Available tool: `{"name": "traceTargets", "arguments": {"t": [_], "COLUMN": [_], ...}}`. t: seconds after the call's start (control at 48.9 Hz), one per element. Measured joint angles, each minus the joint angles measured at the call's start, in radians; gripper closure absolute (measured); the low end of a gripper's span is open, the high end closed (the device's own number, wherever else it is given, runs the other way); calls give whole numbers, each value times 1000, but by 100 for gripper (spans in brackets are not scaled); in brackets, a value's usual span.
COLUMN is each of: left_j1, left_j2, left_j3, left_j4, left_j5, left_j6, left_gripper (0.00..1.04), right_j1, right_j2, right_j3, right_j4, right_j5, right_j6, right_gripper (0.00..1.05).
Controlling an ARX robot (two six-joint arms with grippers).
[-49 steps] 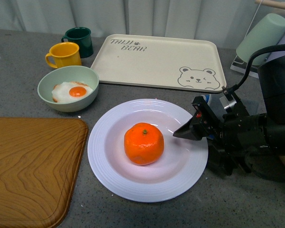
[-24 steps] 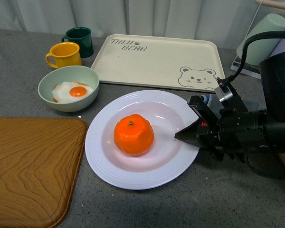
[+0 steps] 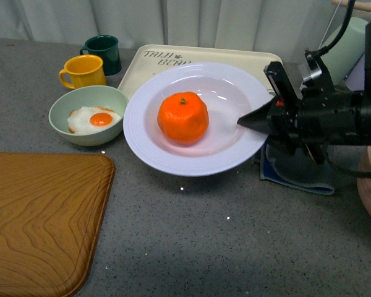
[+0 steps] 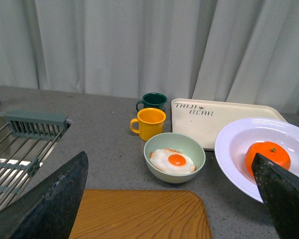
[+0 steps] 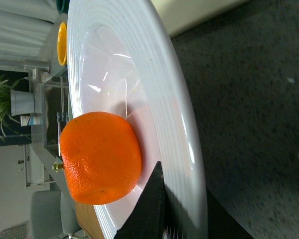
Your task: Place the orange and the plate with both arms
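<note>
The white plate [image 3: 148, 139] is lifted off the table, in front of the cream tray. The orange [image 3: 183, 118] sits in its middle, stem dot up. My right gripper [image 3: 255, 121] is shut on the plate's right rim, one finger on top and one under. In the right wrist view the plate rim [image 5: 162, 94] runs between the dark fingers [image 5: 148, 209], with the orange [image 5: 99, 157] beside them. My left gripper [image 4: 172, 201] is open and empty, not seen in the front view; its view shows the plate [image 4: 234, 159] and orange [image 4: 266, 154] at the right.
The cream bear tray [image 3: 147, 86] lies behind the plate. A pale green bowl [image 3: 71, 133] with a fried egg, a yellow mug [image 3: 83, 71] and a dark green mug [image 3: 104, 52] stand at the left. A wooden board [image 3: 37, 216] fills the front left. A blue cloth [image 3: 297, 173] lies under the right arm.
My right gripper has lifted the plate with the orange off the table and carried it back and to the right, over the tray's front edge.
</note>
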State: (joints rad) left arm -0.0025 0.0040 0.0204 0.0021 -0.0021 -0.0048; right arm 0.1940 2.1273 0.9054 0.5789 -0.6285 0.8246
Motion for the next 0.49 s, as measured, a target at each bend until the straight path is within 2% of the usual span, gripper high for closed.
{"name": "traceTargets", "arguments": {"t": [0.49], "left_j1": [0], "left_j2": [0], "left_j3": [0], "left_j4": [0], "left_j5": [0], "left_j6": [0], "left_gripper": [7], "right_j1": [-30], "right_j2": [373], "right_j3": [713], "right_j4": [-362], "right_j5": [3], "right_j6": [53], "right_gripper": [100]}}
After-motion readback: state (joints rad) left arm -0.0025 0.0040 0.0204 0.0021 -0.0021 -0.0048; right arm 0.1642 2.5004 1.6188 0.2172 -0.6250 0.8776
